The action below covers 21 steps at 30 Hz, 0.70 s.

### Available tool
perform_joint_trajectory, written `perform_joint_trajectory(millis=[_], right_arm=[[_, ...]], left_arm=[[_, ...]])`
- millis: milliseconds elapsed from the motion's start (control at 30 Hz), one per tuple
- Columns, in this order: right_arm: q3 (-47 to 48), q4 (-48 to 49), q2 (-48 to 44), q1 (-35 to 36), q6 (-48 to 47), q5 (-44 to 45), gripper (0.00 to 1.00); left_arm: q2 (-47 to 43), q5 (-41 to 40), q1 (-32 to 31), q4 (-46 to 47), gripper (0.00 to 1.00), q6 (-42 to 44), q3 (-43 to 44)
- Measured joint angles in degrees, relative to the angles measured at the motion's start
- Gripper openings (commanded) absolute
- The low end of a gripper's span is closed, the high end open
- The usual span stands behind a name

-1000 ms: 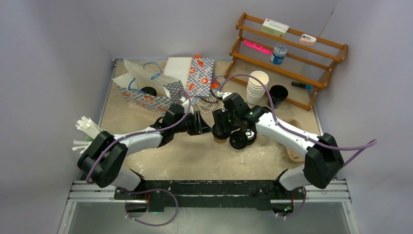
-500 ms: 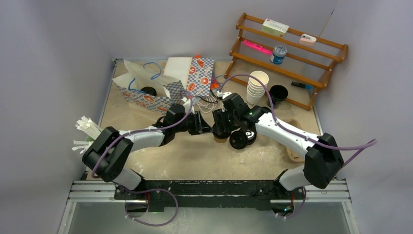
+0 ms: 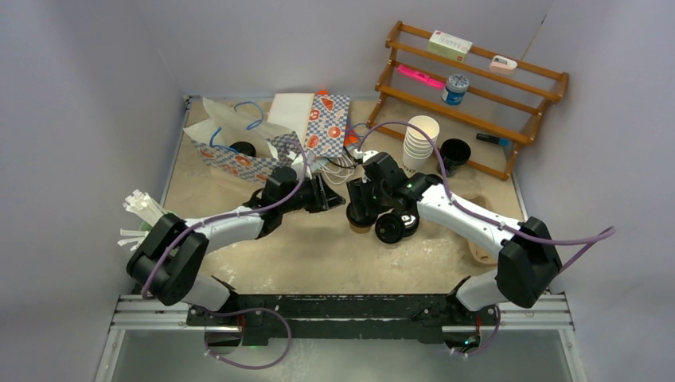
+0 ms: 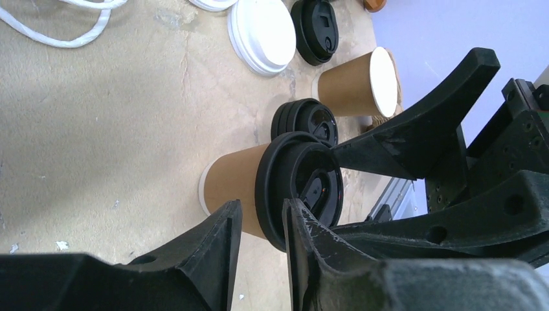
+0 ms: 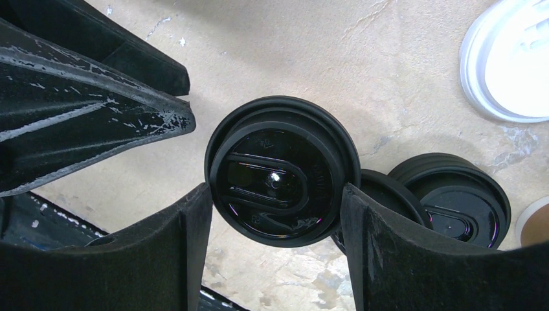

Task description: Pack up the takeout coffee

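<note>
One takeout coffee (image 5: pixel 281 170) stands clamped in the right tool (image 5: pixel 275 194); left tool (image 4: pixel 260 212), barely open and empty, beside it

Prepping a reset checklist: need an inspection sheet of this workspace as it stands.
Surface: sandy tabletop, scuffed, few white flecks.
Job's things: lidded coffee cup upright mid-table; a black lid shows inside the paper bag.
Clutter: loose black lids, white lids, stack of white cups, brown cup without black lid.
Grippers: right gripper closed on the lidded cup's top; left gripper slightly open, empty, short of the cup.
Cables: purple cables along both arms; white cord on the table.
Surroundings: wooden rack with small items rear right; plain grey walls.
</note>
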Motion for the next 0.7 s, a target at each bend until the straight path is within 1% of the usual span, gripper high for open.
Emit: perform_joint_trajectory(millis=[133,367,567,700], right_arm=[[0.0,0.02,0.09,0.0,0.0,-0.02,0.49],[0.0,0.02,0.09,0.0,0.0,-0.02,0.49],[0.0,0.11,0.22,0.0,0.0,-0.04,0.49],[0.0,0.13,0.22,0.0,0.0,-0.04,0.49]], left_arm=[[0.59,0.44,0.0,1.11,0.33,-0.07,0.0],[4.42,1.95,0.0,1.88,0.35,-0.13,0.04],[5.57,2.95,0.02,4.11,0.42,-1.4,0.07],[5.6,3.06,0.02,6.16,0.43,-2.19,0.04]])
